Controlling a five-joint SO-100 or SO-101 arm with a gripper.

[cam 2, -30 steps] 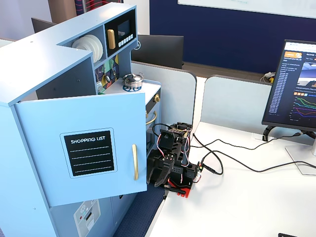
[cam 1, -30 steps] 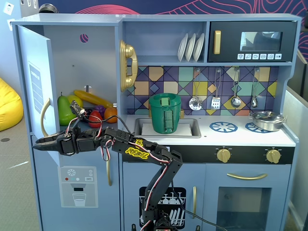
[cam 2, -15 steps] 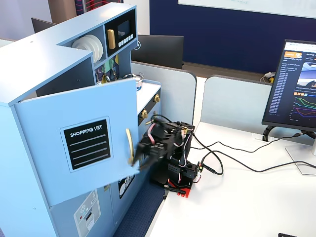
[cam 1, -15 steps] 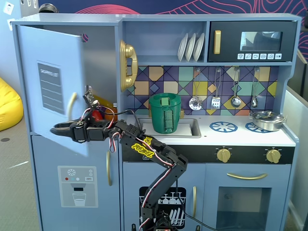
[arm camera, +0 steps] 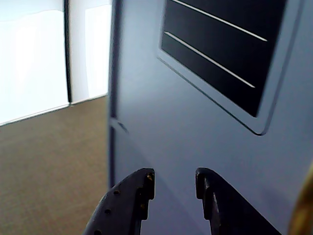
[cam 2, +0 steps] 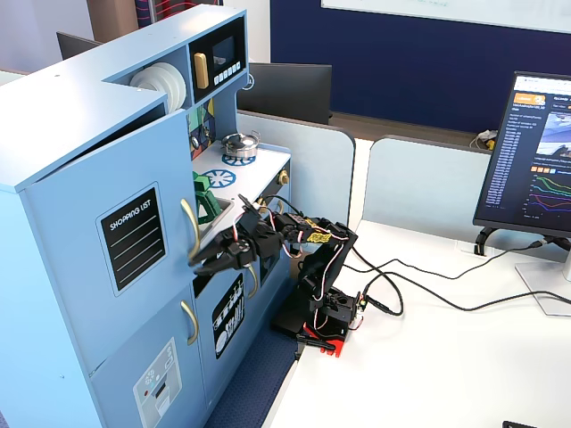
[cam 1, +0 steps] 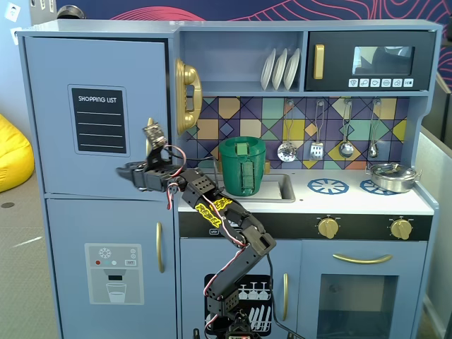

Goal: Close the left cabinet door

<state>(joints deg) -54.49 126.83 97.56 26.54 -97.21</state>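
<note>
The left cabinet door [cam 1: 99, 70] is tall and light blue, with a black "SHOPPING LIST" panel [cam 1: 99, 120]. In a fixed view [cam 2: 89, 205] it stands slightly ajar, its top edge out from the cabinet. Its curved gold handle [cam 2: 190, 225] runs along its right edge and shows at the wrist view's right border [arm camera: 306, 205]. My gripper [cam 2: 198, 260] is open and empty, its tips right at the door's face below the panel [arm camera: 174, 178]. In the front fixed view [cam 1: 131, 174] it points left across the door's lower right corner. Whether the tips touch the door cannot be told.
Below is the lower door with a water-dispenser graphic [cam 1: 113, 272]. A gold toy phone [cam 1: 187, 95] hangs to the right of the door. A green pot [cam 1: 242, 166] stands in the sink behind the arm. The arm's base [cam 2: 321, 316], cables [cam 2: 419, 290] and a monitor [cam 2: 535, 160] are on the white table.
</note>
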